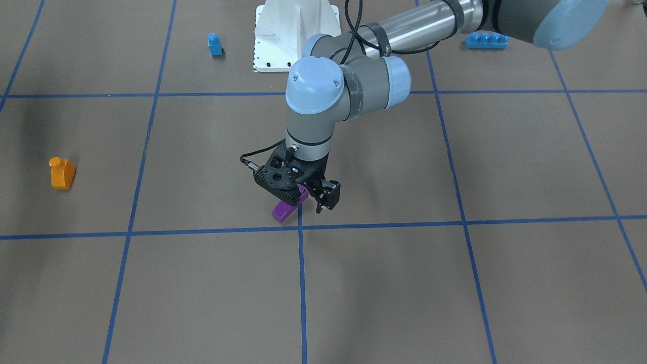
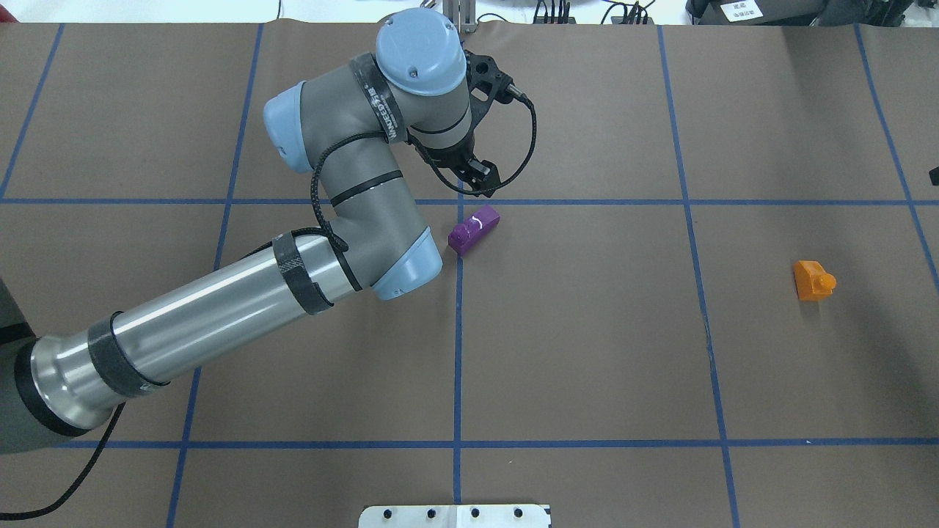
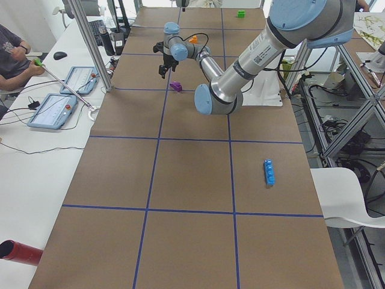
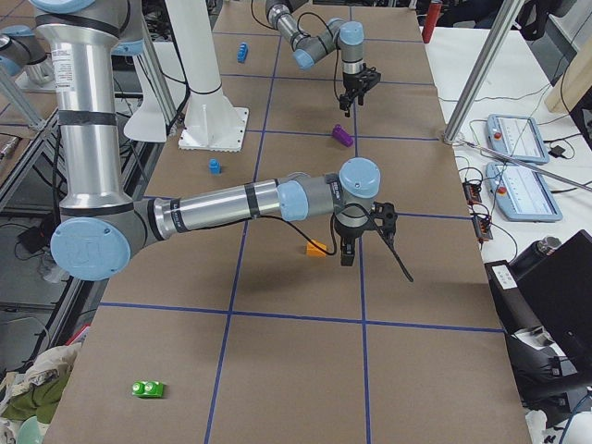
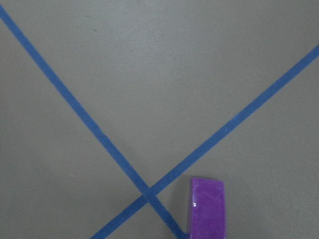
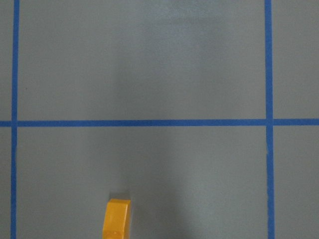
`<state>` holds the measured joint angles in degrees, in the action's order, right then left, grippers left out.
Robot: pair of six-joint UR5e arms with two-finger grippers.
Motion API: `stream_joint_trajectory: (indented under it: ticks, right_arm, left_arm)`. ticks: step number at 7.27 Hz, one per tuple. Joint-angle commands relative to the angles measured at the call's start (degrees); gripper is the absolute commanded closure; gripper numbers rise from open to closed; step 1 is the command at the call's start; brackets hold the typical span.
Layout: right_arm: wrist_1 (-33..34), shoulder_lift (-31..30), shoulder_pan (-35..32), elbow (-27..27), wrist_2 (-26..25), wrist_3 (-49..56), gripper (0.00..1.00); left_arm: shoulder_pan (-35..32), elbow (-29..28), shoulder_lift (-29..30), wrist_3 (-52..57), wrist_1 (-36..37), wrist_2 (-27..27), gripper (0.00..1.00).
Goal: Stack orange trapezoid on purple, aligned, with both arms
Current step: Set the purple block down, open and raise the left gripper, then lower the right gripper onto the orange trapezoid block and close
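On table (image 2: pixel 587 352), purple (image 2: pixel 474 229) far from orange trapezoid (image 2: pixel 810 280)

So the orange trapezoid (image 2: pixel 813 280) has open counter (image 2: pixel 587 352) all round (right tool (image 4: pixel 350 252) hovers close by). The purple (image 2: pixel 474 229) is tighter: left tool (image 2: pixel 480 178) hangs just above, left arm (image 2: pixel 367 220) close on its left.

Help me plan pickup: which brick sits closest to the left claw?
The purple brick, beside the left claw; the orange brick, small blue brick and long blue brick sit far off.
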<state>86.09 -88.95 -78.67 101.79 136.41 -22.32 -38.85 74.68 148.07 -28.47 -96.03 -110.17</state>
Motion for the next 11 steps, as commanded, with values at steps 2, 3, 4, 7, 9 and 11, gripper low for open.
stream_joint_trajectory:
  ticks: [2,3,4,7,9,11]
  right_arm:
    - [-18.75,-6.93,11.93,0.61,-5.01,-18.61,0.00]
    - [-18.76,-7.63,14.14,0.61,-6.15,-18.90,0.00]
    - [-18.76,-7.64,16.42,0.17,-6.68,-19.51,0.00]
    - [-18.59,-5.28,21.53,-1.85,-9.85,-19.52,0.00]
    - [-18.59,-3.44,22.51,-3.86,-9.85,-19.52,0.00]
    - [-18.68,-2.55,22.69,-6.41,-9.85,-19.43,0.00]
  left_arm:
    - [-7.44,7.12,-5.74,0.51,2.87,-6.71,0.00]
    - [-10.25,8.54,-7.26,2.87,4.96,-8.99,0.00]
    - [-10.54,10.82,-9.27,4.37,5.50,-9.19,0.00]
    - [-10.63,12.42,-10.70,4.39,5.59,-9.19,0.00]
    - [-10.98,12.60,-11.49,4.65,5.51,-9.19,0.00]
    - [-10.98,12.60,-11.49,4.65,5.51,-9.19,0.00]
